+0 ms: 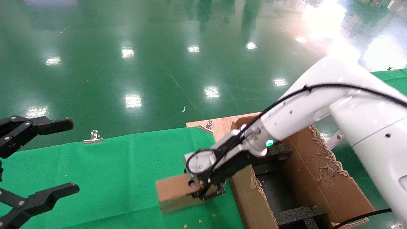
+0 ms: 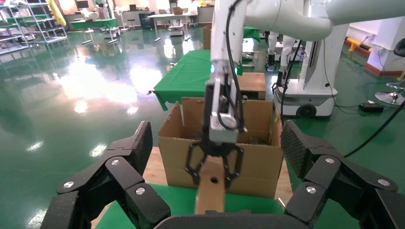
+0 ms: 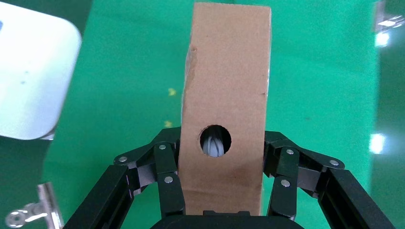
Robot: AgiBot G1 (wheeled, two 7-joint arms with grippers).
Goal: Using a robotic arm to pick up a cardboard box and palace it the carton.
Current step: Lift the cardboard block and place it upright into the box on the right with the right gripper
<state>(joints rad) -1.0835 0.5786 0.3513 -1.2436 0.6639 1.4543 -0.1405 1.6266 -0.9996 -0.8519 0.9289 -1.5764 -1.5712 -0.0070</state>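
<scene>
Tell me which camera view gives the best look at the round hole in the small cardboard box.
The right wrist view: the hole faces the camera on the cardboard box, between the right gripper fingers, something pale showing inside. The head view shows it small, beside the gripper; the left wrist view shows it as a distant dot.

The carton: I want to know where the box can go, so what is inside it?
Inside the carton, black foam dividers cross a dark interior. The right gripper, shut on the cardboard box, hides part of it.

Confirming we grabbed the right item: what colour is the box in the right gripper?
Plain brown cardboard box, clearest in the right wrist view.
</scene>
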